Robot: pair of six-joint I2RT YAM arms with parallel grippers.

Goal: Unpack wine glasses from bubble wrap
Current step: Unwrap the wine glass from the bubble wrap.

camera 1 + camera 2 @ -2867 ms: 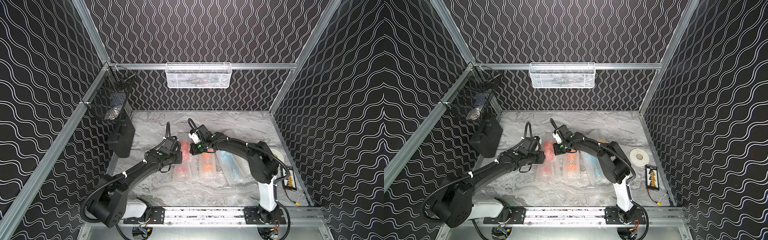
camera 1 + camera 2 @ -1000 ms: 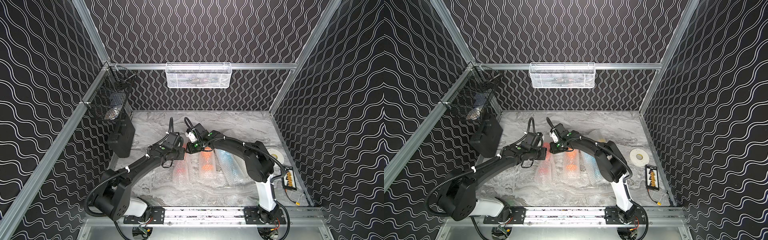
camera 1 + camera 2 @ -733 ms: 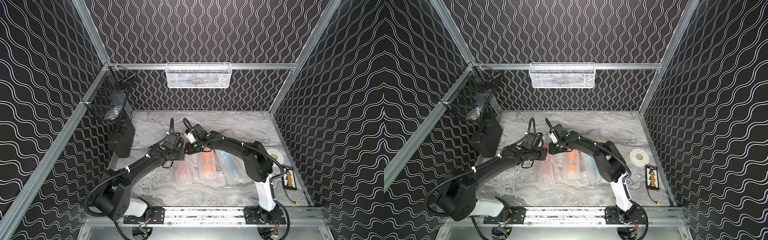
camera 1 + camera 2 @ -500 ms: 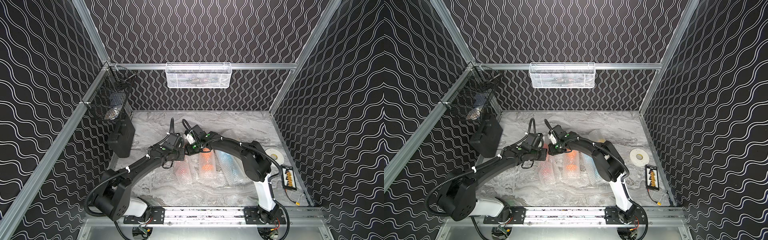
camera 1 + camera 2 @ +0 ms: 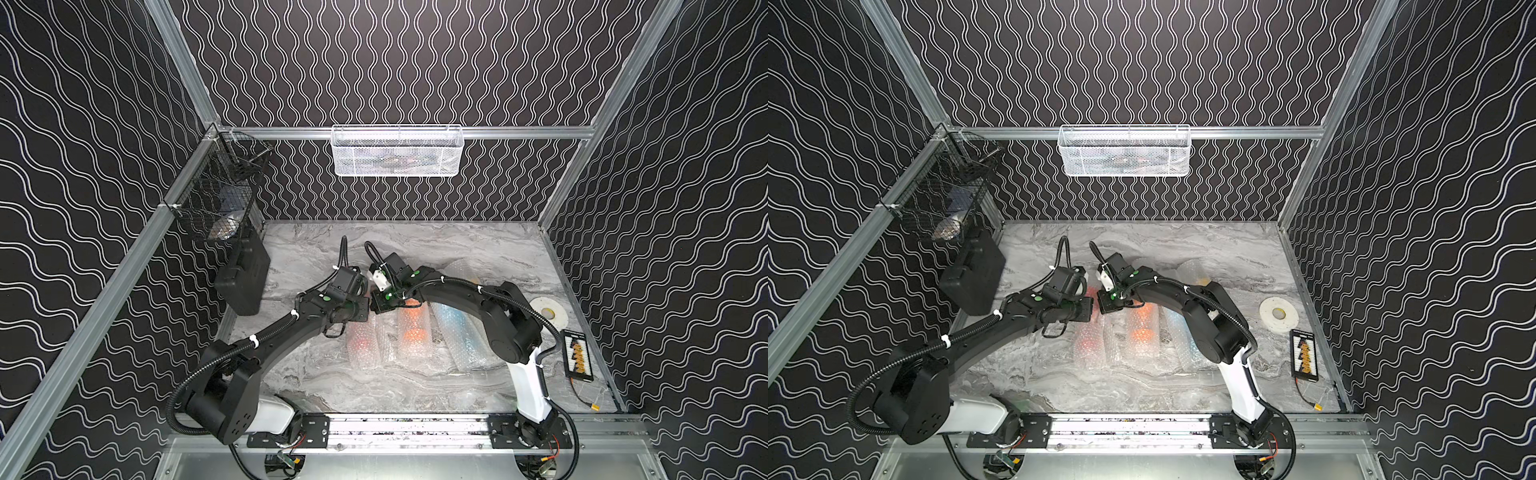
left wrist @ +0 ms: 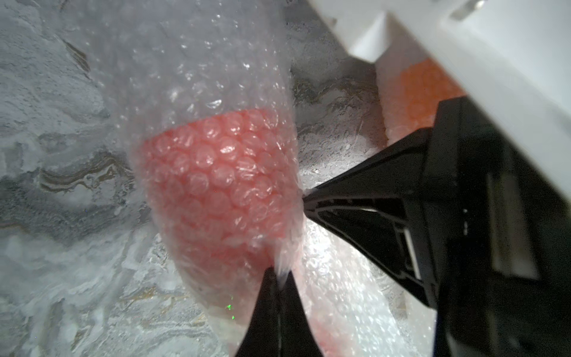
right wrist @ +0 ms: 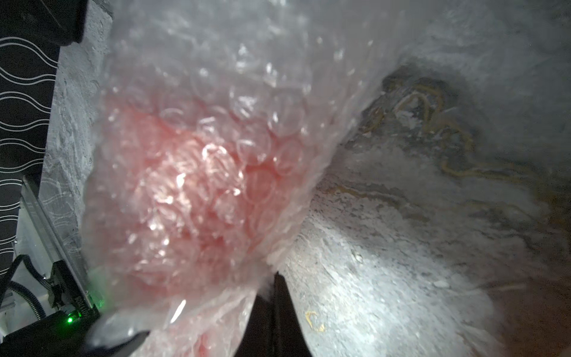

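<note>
Four bubble-wrapped rolls lie on the table [image 5: 374,249]: red roll [image 5: 361,343], orange roll [image 5: 411,332] and blue roll [image 5: 451,328] side by side, yellowish roll [image 5: 459,268] behind the right arm. The left hand [image 6: 279,275] and right hand [image 7: 273,278] each pinch the red roll's wrap [image 6: 216,77] at its far end. A white basket [image 5: 397,151] and a black basket [image 5: 216,203] hang on the walls, contents unclear.

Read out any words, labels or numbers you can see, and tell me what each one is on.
No text is clear enough to quote.
Column of orange marks on the card: too small to read.
Pale print on the left arm, in the right wrist view: too blurred to read.
</note>
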